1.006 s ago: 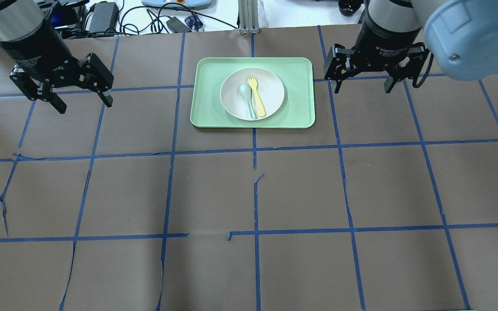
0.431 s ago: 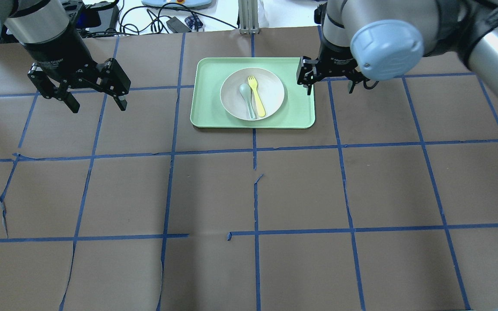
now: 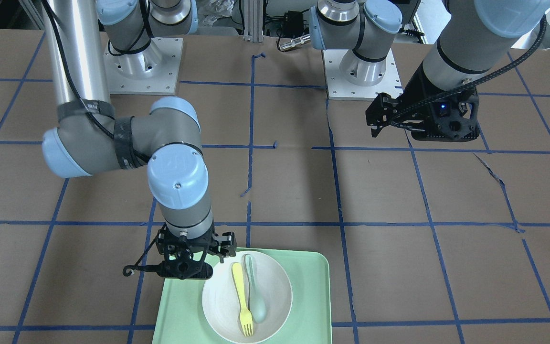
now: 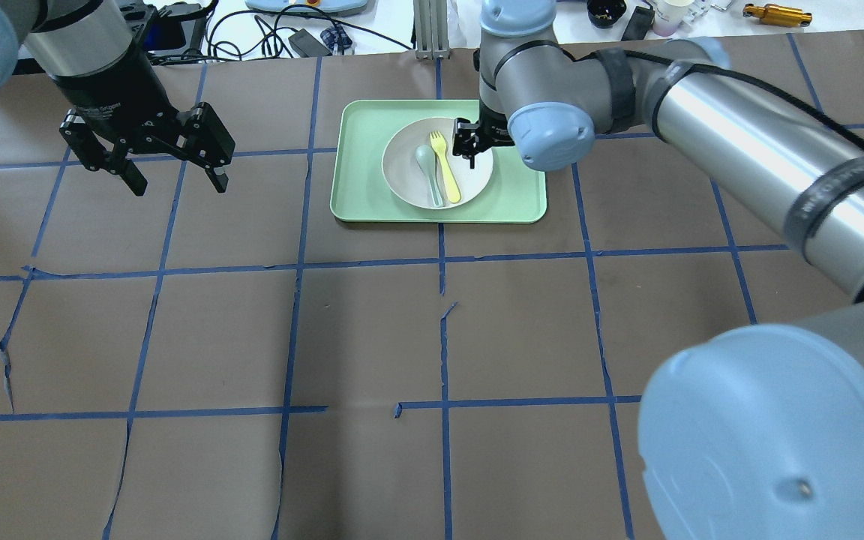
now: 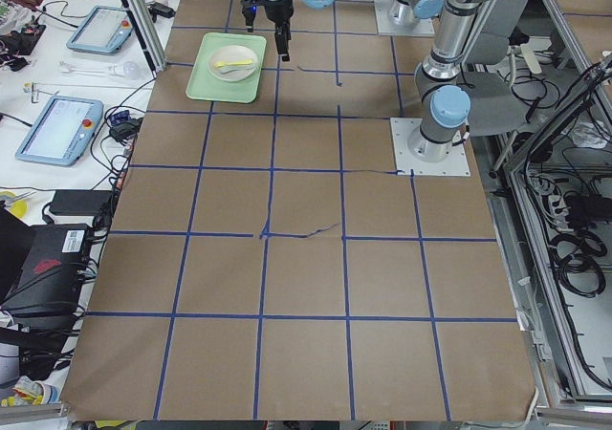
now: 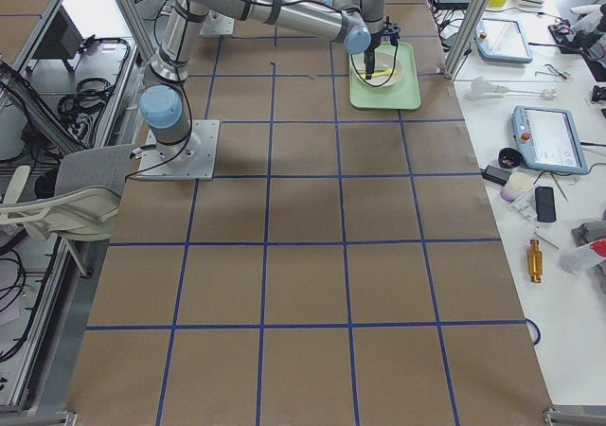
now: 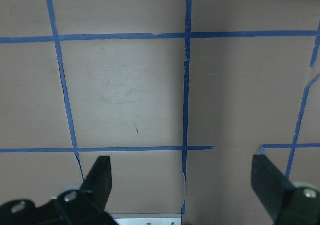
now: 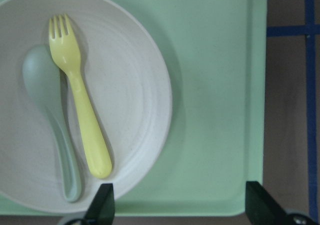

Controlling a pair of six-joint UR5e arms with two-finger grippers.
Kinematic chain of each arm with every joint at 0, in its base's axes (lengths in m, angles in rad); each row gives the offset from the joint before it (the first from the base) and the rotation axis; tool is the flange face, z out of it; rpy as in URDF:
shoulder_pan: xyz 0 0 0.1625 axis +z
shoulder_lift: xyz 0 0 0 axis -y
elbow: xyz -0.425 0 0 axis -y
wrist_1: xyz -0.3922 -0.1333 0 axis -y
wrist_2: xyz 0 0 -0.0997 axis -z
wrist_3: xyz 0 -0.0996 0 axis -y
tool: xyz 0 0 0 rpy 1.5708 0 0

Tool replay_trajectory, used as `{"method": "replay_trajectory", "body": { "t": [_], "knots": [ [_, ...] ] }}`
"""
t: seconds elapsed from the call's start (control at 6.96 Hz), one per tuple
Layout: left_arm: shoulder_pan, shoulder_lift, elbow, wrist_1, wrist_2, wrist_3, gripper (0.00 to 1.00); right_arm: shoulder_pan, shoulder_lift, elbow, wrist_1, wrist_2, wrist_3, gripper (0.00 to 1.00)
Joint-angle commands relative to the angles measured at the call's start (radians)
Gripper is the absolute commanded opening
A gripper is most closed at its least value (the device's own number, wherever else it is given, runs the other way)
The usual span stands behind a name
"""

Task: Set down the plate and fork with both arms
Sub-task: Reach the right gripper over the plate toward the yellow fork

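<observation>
Slim yellow plastic fork (image 8: 80, 100) on round white plate (image 8: 135, 100), far edge of surface (image 4: 522, 330). Right claw (image 8: 180, 207) spread above, half-hidden in the overhead view. Left claw (image 4: 177, 184) released.

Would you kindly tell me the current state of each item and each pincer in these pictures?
Plate: flat on the tray, holding the fork and spoon.
Fork: lying on the plate beside the spoon, not gripped.
Spoon: lying on the plate, not gripped.
Tray: flat on the table.
Left pincer: open, empty, above bare table.
Right pincer: open, empty, above the tray by the plate's edge.
</observation>
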Motion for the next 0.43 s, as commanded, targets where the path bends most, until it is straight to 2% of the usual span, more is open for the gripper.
{"method": "replay_trajectory", "body": {
  "t": [0.0, 0.29],
  "knots": [
    [-0.002, -0.002, -0.001, 0.001, -0.006, -0.001, 1.00, 0.010, 0.102, -0.097, -0.067, 0.005, 0.029, 0.66],
    [-0.002, -0.006, -0.004, 0.001, -0.003, 0.002, 1.00, 0.019, 0.153, -0.136, -0.115, 0.028, 0.052, 0.62]
  ]
}}
